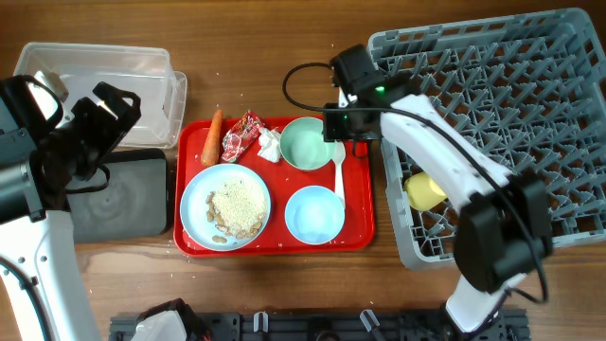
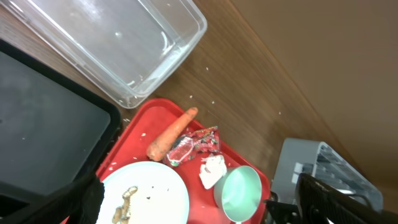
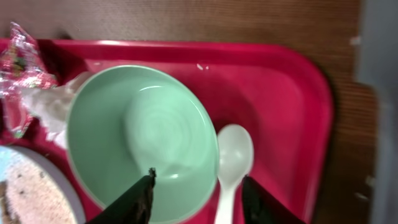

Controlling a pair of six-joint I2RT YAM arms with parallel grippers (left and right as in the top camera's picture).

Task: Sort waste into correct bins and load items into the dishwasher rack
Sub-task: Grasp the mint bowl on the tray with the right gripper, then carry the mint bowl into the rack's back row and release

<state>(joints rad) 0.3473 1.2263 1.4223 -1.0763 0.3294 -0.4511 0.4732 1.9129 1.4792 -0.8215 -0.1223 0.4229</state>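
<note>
Two bowls, a crumb-covered plate and a white spoon (image 1: 339, 170) lie on the red tray (image 1: 275, 248) in the overhead view. The right gripper (image 1: 338, 133) hangs over the pale green bowl's rim, and the left gripper (image 1: 102, 114) is beside the clear tub (image 1: 104, 62).

Left wrist view: its fingertips are cropped, so it only seems spread and empty, with the carrot (image 2: 171, 134) ahead.

Right wrist view: the fingers (image 3: 134, 202) are spread, one over the pale green bowl (image 3: 140, 140), the other beyond the spoon. Best to descend and pinch the bowl's rim, then carry it to the rack.
</note>
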